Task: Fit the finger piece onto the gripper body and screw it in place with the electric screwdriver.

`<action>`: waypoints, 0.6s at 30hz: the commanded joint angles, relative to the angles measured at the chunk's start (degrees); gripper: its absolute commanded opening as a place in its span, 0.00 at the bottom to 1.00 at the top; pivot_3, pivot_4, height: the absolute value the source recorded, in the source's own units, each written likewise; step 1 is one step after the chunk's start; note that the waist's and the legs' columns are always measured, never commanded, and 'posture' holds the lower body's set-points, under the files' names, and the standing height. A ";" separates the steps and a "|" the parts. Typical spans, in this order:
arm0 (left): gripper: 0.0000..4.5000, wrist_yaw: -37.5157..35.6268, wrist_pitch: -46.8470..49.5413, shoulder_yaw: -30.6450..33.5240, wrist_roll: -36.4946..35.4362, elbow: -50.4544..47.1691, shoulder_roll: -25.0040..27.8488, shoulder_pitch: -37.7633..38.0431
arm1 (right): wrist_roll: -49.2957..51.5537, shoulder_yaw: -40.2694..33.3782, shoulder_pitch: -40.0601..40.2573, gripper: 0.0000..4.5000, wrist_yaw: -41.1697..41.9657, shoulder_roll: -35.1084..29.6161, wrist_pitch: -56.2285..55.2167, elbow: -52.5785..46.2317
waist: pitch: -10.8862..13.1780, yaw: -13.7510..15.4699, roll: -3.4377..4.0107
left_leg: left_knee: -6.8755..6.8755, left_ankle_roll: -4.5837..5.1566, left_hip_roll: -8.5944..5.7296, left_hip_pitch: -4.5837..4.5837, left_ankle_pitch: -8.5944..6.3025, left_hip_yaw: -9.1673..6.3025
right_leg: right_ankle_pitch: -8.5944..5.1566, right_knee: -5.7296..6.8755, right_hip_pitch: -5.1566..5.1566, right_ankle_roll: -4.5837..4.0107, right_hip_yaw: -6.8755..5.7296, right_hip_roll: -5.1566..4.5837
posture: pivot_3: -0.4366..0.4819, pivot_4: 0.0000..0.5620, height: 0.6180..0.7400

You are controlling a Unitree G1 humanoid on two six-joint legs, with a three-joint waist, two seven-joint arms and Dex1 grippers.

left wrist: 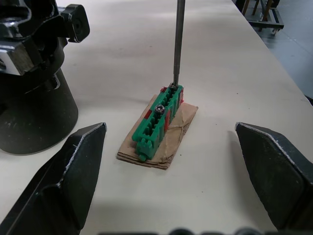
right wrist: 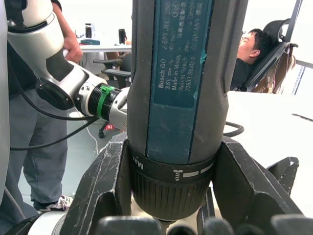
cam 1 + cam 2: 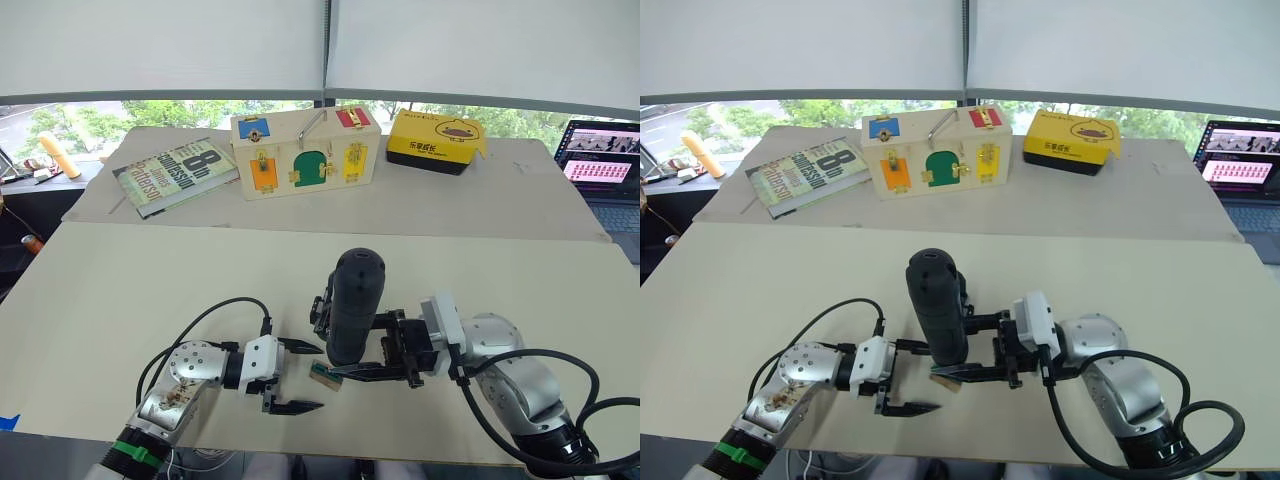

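Observation:
My right gripper (image 3: 350,350) is shut on the electric screwdriver (image 3: 350,300), a thick black cylinder held upright near the table's front edge. Its thin metal bit (image 1: 179,44) points down, with the tip on a screw at the far end of a green block (image 1: 157,120) that lies on tan card. My left gripper (image 3: 298,377) is open just to the left of that block, its fingers (image 1: 73,171) on either side and apart from it. The black blocky gripper body (image 3: 318,308) stands right behind the screwdriver. The finger piece is out of view.
At the table's far side lie a book (image 3: 175,172), a wooden lock box (image 3: 305,152) and a yellow box (image 3: 435,140). A laptop (image 3: 605,170) sits at the far right. A seated person (image 2: 252,46) is beyond the table.

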 commanded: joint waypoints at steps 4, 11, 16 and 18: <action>1.00 0.50 0.84 -2.36 1.75 1.51 -0.75 1.13 | -0.23 -0.31 -0.53 0.42 -0.48 0.14 -1.84 -1.36 | 0.00 0.03 0.00 | 0.00 0.01 0.00 0.00 0.00 0.00 | 0.00 -0.01 0.00 0.01 0.00 -0.01 | 0.48 0.27 1.00; 1.00 0.52 0.87 -2.30 1.72 1.58 -0.78 1.06 | -0.84 0.02 -0.47 0.42 -0.84 0.08 -1.68 -1.45 | -0.01 0.03 0.02 | 0.00 0.01 0.00 0.01 0.00 0.00 | 0.01 -0.01 0.01 0.01 0.00 -0.01 | 0.48 0.27 1.00; 1.00 0.48 0.86 -2.23 1.67 1.69 -0.77 0.99 | -0.89 0.16 -0.38 0.42 -1.08 0.07 -1.68 -1.69 | -0.02 0.03 0.03 | 0.00 0.01 0.00 0.01 -0.01 0.00 | 0.01 -0.01 0.02 0.02 -0.01 -0.04 | 0.48 0.27 1.00; 1.00 0.50 0.87 -2.21 1.65 1.66 -0.78 1.01 | -0.88 0.26 -0.29 0.42 -1.25 0.12 -1.72 -1.82 | -0.03 0.03 0.04 | 0.00 0.01 0.00 0.02 0.00 0.00 | 0.01 -0.01 0.02 0.02 -0.01 -0.05 | 0.48 0.27 1.00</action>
